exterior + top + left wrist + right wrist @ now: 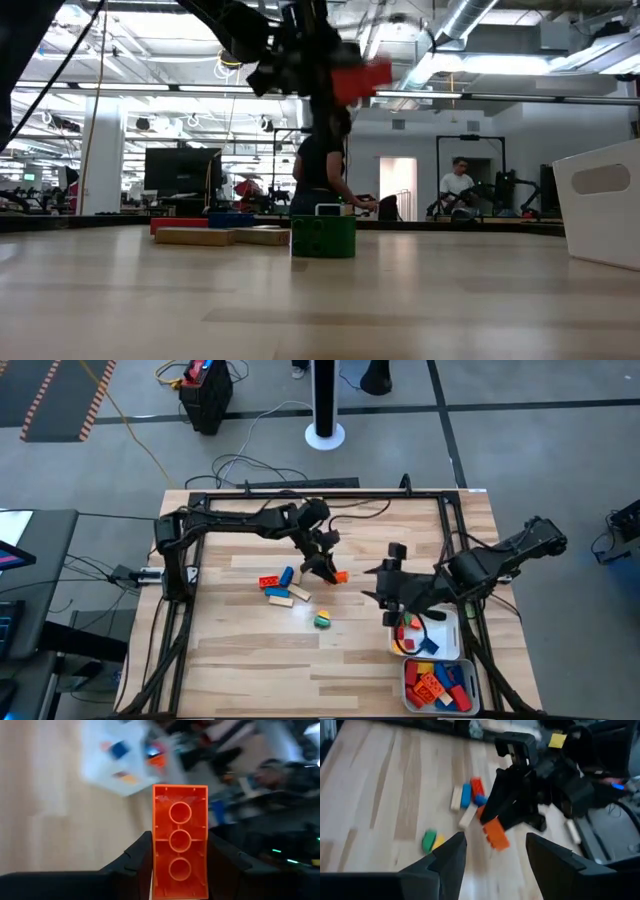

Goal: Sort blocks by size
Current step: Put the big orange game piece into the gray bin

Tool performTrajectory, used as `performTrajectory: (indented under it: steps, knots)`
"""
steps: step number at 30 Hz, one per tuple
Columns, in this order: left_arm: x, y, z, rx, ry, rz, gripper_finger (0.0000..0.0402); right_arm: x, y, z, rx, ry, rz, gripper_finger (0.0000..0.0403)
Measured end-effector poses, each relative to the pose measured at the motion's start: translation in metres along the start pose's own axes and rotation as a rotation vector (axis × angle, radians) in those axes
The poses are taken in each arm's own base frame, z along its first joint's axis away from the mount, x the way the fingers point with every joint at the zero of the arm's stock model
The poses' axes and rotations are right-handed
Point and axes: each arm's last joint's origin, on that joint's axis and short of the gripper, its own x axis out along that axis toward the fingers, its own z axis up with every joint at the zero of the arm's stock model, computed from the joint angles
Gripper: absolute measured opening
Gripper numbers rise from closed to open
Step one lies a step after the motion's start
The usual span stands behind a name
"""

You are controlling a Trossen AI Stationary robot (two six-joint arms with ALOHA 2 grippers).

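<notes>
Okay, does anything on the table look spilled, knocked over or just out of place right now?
Nothing stands out. A few loose blocks lie on the table waiting to be sorted, the left gripper holds an orange block squarely in its fingers, and both white trays sit upright.

My table is a pale wooden slab with a dark frame along its edges. Near its middle lies a small cluster of blocks: a red one, two blue ones and two tan wooden ones close together, and a little apart from them a green block touching a yellow one. At the corner on my right arm's side stand two white trays, one just beside the other, both holding blocks.
</notes>
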Motion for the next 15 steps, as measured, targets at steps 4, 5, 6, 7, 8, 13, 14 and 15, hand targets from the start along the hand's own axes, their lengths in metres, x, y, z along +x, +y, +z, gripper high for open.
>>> performTrajectory:
  steps: [4,5,6,7,8,13,14,15]
  knots:
    - [-0.006,-0.014,0.013,0.034,-0.047,-0.097,0.0135,0.008,-0.011,0.01,0.005,-0.067,-0.023,0.0243]
    - [-0.008,-0.018,0.016,0.046,-0.062,-0.111,0.0136,0.009,-0.014,0.013,0.008,-0.083,-0.024,0.0245]
    - [-0.009,-0.022,0.019,0.057,-0.075,-0.132,0.0136,0.011,-0.017,0.015,0.013,-0.099,-0.018,0.0246]
    - [-0.01,-0.025,0.022,0.065,-0.086,-0.153,0.0136,0.013,-0.02,0.017,0.021,-0.114,-0.006,0.0247]
    - [-0.011,-0.027,0.025,0.07,-0.094,-0.174,0.0137,0.015,-0.024,0.019,0.032,-0.123,0.005,0.0247]
    - [-0.014,-0.037,0.036,0.078,-0.124,-0.262,0.0138,0.022,-0.036,0.021,0.033,-0.127,0.045,0.0247]
    - [-0.016,-0.038,0.037,0.081,-0.131,-0.269,0.0138,0.023,-0.036,0.021,0.017,-0.128,0.05,0.0247]
    - [-0.017,-0.039,0.039,0.082,-0.137,-0.272,0.0138,0.023,-0.036,0.021,0.002,-0.131,0.054,0.0247]
